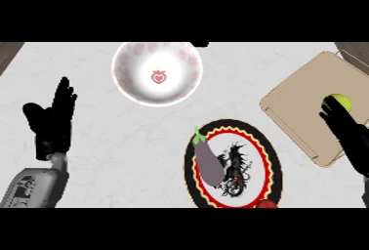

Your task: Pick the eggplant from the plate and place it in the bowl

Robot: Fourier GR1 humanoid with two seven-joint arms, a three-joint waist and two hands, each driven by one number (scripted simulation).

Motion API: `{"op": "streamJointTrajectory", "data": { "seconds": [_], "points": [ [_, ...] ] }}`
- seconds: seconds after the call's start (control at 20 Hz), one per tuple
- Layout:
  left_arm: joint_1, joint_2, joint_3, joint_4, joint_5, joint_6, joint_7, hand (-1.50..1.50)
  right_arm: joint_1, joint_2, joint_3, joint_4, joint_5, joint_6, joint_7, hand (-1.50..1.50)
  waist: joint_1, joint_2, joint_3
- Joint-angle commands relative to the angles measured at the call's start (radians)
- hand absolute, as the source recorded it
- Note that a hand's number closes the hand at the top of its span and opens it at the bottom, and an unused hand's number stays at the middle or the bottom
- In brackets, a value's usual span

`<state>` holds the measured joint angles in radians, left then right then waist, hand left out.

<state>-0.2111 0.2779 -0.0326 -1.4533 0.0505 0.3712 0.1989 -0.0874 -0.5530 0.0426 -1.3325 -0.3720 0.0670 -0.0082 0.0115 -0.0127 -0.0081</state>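
Pale counter (101, 151), left robot hand (49, 124) open, fingers (65, 95) up; right robot hand (351, 133) open beside green fruit (339, 101); eggplant (209, 163) on plate (275, 163)

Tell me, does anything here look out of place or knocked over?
Nothing is spilled or broken. The eggplant lies off-centre, along the plate's left side. The right hand sits by a yellow-green fruit on the tan board, away from the eggplant. The bowl stands upright.
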Motion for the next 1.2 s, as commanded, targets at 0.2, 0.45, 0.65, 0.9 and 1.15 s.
{"op": "streamJointTrajectory", "data": {
  "seconds": [0.2,0.45,0.65,0.9,1.15],
  "points": [
    [-0.121,0.028,-0.012,-0.087,0.033,-0.095,-0.083,0.00,-0.156,0.349,0.351,-0.100,-0.201,0.237,0.234,-1.50,0.150,0.027,0.008],
    [-0.087,0.041,0.034,-0.065,0.105,-0.173,-0.169,0.00,-0.445,0.454,0.507,-0.162,0.088,-0.012,0.427,-1.50,0.064,0.011,0.001],
    [-0.017,0.097,0.138,-0.064,0.181,-0.242,-0.217,0.00,-0.534,0.501,0.542,-0.268,0.061,0.027,0.587,-1.50,0.009,0.008,0.006],
    [-0.004,0.098,0.138,-0.045,0.179,-0.277,-0.247,0.00,-0.744,0.415,0.460,-0.232,0.029,0.186,0.718,-1.50,0.004,0.010,0.007],
    [-0.053,0.092,0.148,0.009,0.166,-0.265,-0.258,0.00,-0.978,0.307,0.347,-0.016,-0.053,0.411,0.784,-1.50,0.008,0.019,0.007]
  ]
}}
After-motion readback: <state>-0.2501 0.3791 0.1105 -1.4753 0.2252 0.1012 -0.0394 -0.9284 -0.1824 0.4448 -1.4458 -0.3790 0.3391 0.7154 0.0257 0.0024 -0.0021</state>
